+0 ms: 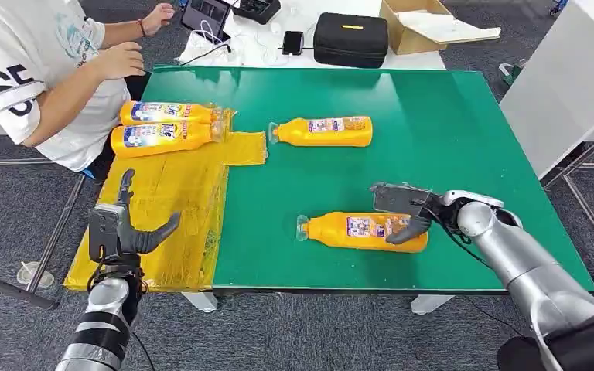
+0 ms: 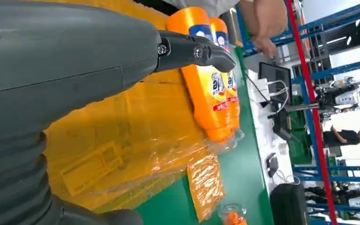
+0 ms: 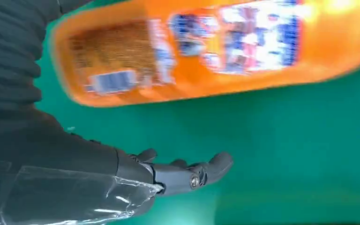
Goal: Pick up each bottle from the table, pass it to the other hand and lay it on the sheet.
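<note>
While the spread, empty right hand (image 1: 404, 210) reaches it, the orange bottle (image 1: 363, 231) lies sideways, label up.

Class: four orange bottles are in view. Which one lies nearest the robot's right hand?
The bottle at the table's front edge, under the right hand. The others lie farther back or on the yellow sheet.

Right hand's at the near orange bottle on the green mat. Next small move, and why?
Probably close the right hand around the near orange plastic bottle. Its fingers are spread over the bottle's base end, which lies flat on the green table mat, apparently ungripped. The left hand waits open over the yellow plastic sheet.
</note>
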Controlling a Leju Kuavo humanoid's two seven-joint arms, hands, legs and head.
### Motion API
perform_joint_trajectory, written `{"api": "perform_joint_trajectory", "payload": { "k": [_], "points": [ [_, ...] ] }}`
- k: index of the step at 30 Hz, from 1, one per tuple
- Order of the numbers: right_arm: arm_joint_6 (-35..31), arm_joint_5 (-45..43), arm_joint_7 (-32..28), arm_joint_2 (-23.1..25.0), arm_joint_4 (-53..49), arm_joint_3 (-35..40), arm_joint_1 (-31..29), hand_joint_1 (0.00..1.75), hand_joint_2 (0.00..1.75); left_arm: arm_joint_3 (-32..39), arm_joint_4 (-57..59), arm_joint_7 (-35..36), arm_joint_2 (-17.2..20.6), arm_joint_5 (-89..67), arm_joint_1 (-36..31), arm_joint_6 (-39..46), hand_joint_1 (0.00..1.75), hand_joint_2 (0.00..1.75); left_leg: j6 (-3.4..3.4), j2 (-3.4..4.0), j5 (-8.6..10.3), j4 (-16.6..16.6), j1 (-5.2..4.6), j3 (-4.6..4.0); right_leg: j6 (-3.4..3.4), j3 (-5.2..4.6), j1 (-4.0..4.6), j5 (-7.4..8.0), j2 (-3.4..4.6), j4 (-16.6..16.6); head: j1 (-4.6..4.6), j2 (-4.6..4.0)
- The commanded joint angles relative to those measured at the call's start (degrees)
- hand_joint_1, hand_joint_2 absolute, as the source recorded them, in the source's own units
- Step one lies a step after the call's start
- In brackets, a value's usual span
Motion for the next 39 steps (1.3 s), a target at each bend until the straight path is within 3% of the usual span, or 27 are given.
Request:
{"api": "perform_joint_trajectory", "payload": {
  "k": [1, 9, 14, 21, 30, 31, 32, 33, 39],
  "points": [
    [0.45, 0.42, 4.09, -8.59, -6.81, 13.10, -3.81, 0.00, 1.75, -0.55, 5.85, 0.24, -0.48, 0.80, -2.72, -0.57, 0.00, 1.75, 0.06, 0.03, -0.11, 0.05, -0.04, 0.19, -0.09, 0.19, 0.00, -0.12, -0.07, 0.06, 0.00, -0.02],
    [-4.28, 2.31, 3.68, -3.46, -0.02, 18.75, -2.72, 0.00, 1.75, -0.25, 6.74, 0.24, -1.16, 0.11, -3.11, -1.30, 0.00, 1.75, 0.04, 0.13, -0.09, -0.03, 0.02, 0.28, -0.11, 0.27, 0.06, -0.05, 0.04, -0.05, 0.02, -0.02],
    [-5.42, 2.56, 3.41, -2.65, 1.28, 19.67, -2.91, 0.00, 1.75, -0.19, 6.95, 0.24, -1.20, -0.07, -3.21, -1.24, 0.00, 1.75, 0.03, 0.13, -0.06, -0.04, 0.02, 0.21, -0.08, 0.18, 0.05, -0.02, 0.07, -0.06, 0.02, 0.00],
    [-13.75, 8.00, 2.80, 7.03, 13.05, 19.68, -0.71, 0.00, 1.75, 0.21, 7.53, 0.24, -1.58, -0.67, -3.27, -1.16, 0.00, 1.75, 0.02, 0.23, -0.08, -0.09, 0.06, 0.32, -0.10, 0.29, 0.10, 0.00, 0.16, -0.13, 0.00, -0.02],
    [-14.90, 10.34, 2.97, 8.37, 14.98, 19.65, -0.54, 0.00, 1.75, 0.73, 8.90, 0.24, -1.80, -0.84, -3.63, -1.40, 0.00, 1.75, 0.03, 0.19, -0.04, -0.07, 0.10, 0.31, -0.08, 0.25, 0.14, 0.01, 0.12, -0.10, 0.02, -0.02],
    [-15.26, 10.72, 2.90, 8.61, 15.21, 19.39, -0.39, 0.93, 1.75, 0.81, 8.87, 0.24, -1.84, -0.91, -3.60, -1.43, 0.00, 1.75, 0.04, 0.26, -0.07, -0.08, 0.10, 0.42, -0.11, 0.35, 0.15, 0.00, 0.12, -0.12, 0.02, -0.02],
    [-15.67, 10.94, 2.60, 8.80, 15.28, 18.84, -0.15, 1.62, 1.75, 0.84, 8.84, 0.24, -1.87, -1.08, -3.59, -1.45, 0.00, 1.75, 0.02, 0.30, -0.04, -0.06, 0.11, 0.35, -0.09, 0.27, 0.15, 0.02, 0.12, -0.09, 0.04, -0.02],
    [-16.28, 11.25, 2.56, 8.94, 15.14, 18.47, 0.21, 1.75, 1.75, 0.90, 8.77, 0.24, -1.96, -1.01, -3.56, -1.77, 0.00, 1.75, 0.03, 0.35, -0.05, -0.08, 0.12, 0.43, -0.12, 0.35, 0.16, 0.02, 0.10, -0.11, 0.04, -0.02],
    [-16.67, 11.52, 2.46, 8.89, 14.90, 18.30, 0.46, 1.75, 1.75, 0.80, 8.67, 0.24, -2.04, -1.23, -3.47, -1.70, 0.00, 1.75, 0.05, 0.46, 0.01, -0.11, 0.11, 0.58, -0.27, 0.40, 0.18, 0.18, 0.17, -0.14, 0.02, -0.02]
  ]
}}
